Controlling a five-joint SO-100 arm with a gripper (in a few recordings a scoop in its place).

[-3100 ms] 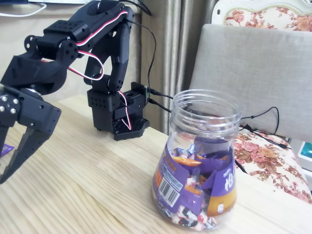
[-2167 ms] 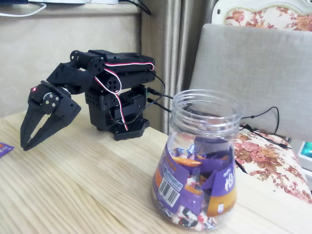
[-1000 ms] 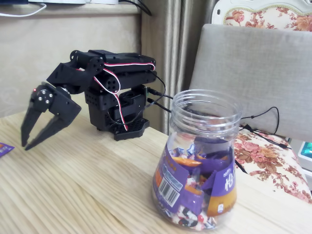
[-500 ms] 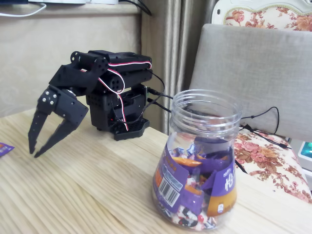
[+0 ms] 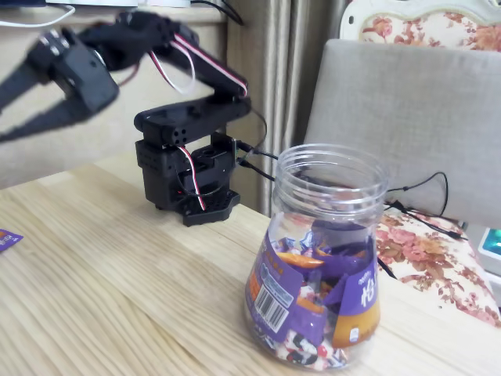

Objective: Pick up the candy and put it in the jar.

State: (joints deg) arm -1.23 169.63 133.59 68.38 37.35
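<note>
We find the tool (image 5: 12,106) raised high at upper left, blurred, fingers spread and gripping nothing, while the candy (image 5: 8,239) lies flat on the desk (image 5: 141,298) almost straight below it at the left edge, well apart from the jar (image 5: 321,258).

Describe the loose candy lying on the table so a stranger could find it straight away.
Start at the wooden table and follow it to the far left edge of the fixed view, well away from the clear jar at the right. There, cut off by the frame, lies the candy. It is the one flat purple piece out on bare wood; every other purple wrapper sits inside the jar.
</note>
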